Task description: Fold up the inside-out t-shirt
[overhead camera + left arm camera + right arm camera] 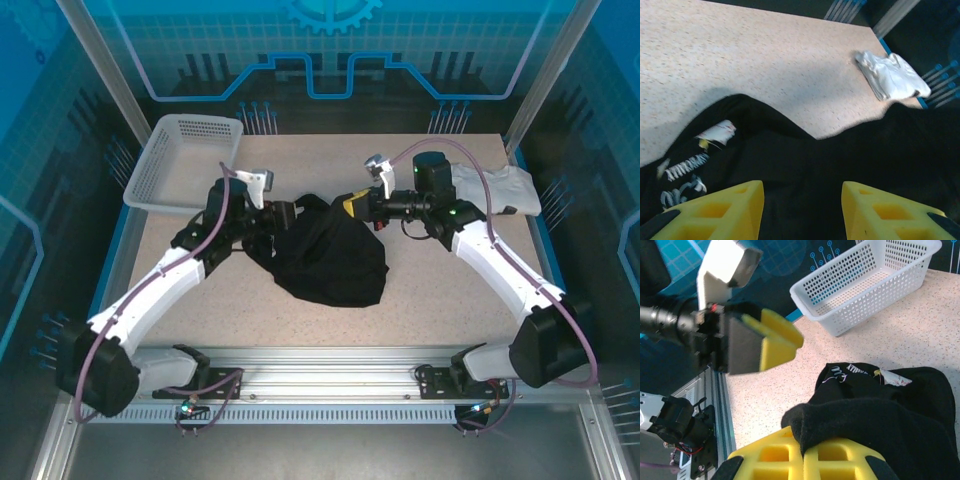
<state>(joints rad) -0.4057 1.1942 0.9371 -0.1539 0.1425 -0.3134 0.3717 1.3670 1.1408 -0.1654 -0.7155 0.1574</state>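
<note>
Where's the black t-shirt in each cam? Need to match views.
Top external: t-shirt crumpled mid-table, between the two arms.
Left wrist: across the lower half.
Right wrist: lower right, an edge pinched in the right gripper.
Shared landmark: the white neck label, in both wrist views.

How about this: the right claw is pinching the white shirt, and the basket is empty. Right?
Not quite. The right gripper is pinching the black t-shirt, not the white shirt; the right wrist view shows it. The basket is empty.
</note>
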